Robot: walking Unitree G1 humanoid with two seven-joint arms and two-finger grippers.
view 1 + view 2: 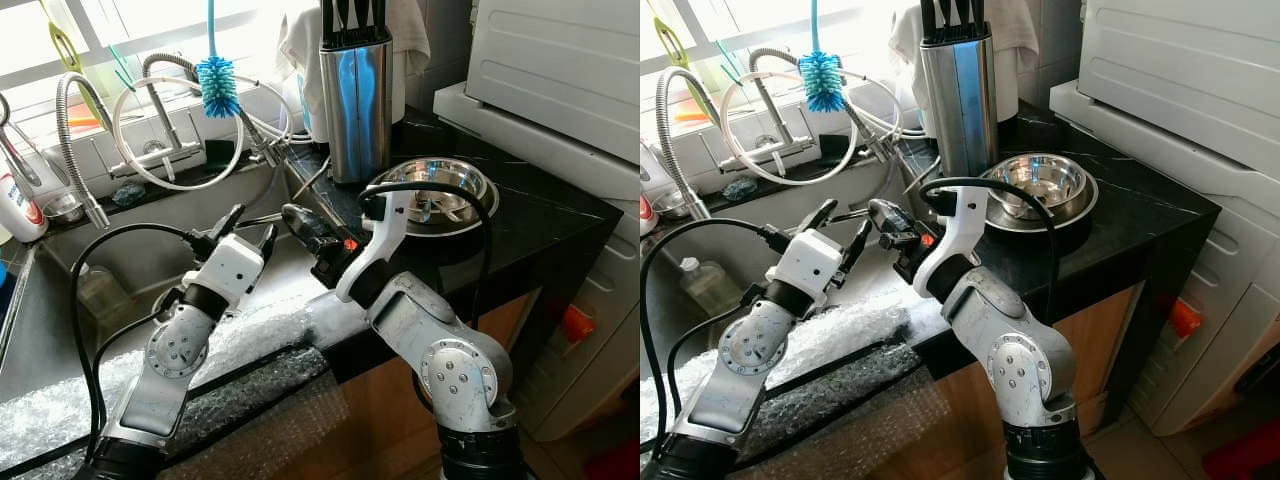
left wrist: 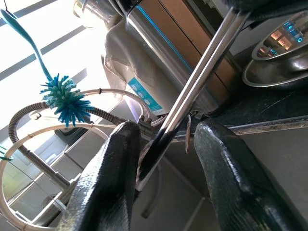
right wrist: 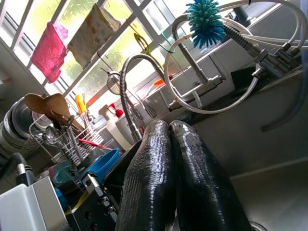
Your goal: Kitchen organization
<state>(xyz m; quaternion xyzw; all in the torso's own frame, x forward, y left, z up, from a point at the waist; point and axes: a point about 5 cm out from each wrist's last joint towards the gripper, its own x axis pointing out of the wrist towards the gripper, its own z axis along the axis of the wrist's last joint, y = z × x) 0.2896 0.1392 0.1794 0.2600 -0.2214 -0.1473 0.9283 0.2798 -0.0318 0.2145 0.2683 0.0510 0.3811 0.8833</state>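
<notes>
Left fingers [image 2: 110, 192] straddle metal rod [image 2: 192, 91] (upper end hidden).

blue bottle brush [image 1: 216, 86] hangs by the window; white appliance [image 1: 560, 70] beside counter

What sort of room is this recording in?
A home kitchen, by the look of it: a sink with a faucet, a knife block and stacked steel bowls on a black counter.

Daylight is poured through the window [image 1: 120, 30], where glare is blown out; wrist views are perhaps softened close up.
</notes>
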